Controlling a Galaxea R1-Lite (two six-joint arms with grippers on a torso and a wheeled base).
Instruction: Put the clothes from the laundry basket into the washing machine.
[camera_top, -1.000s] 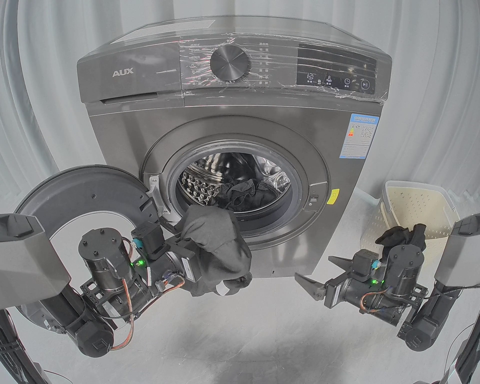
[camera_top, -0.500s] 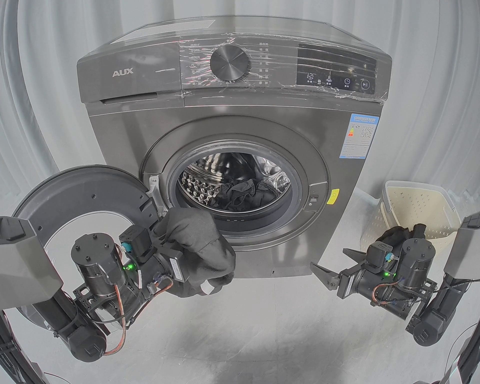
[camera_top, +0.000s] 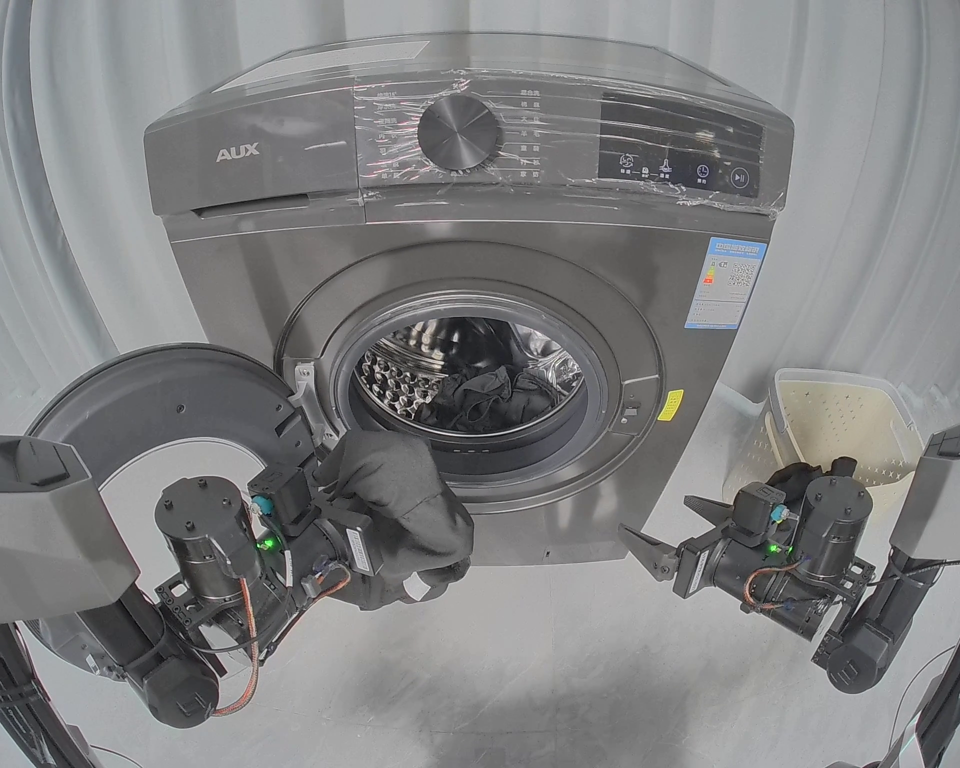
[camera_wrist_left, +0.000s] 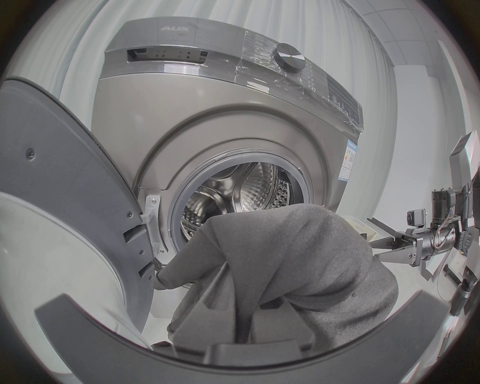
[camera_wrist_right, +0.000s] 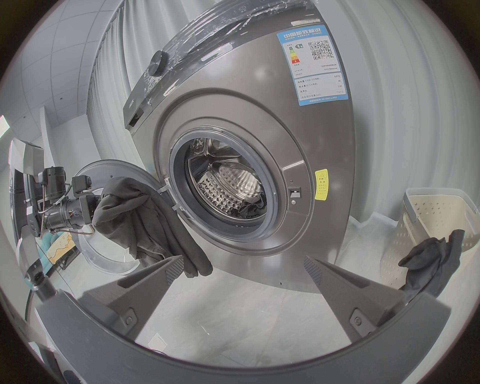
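Left gripper (camera_wrist_left: 245, 325): clamped on dark grey cloth garment (camera_top: 400, 500), held before open grey front-loading washing machine (camera_top: 560, 250) for loading. Right gripper (camera_top: 670, 530): jaws apart.

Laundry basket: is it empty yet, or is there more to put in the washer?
Not quite. Done: some dark clothes already lie in the drum. In hand: the left end effector grips a dark grey garment just outside the open door. Left: one dark garment hangs over the laundry basket rim, and the right end effector is open and empty.
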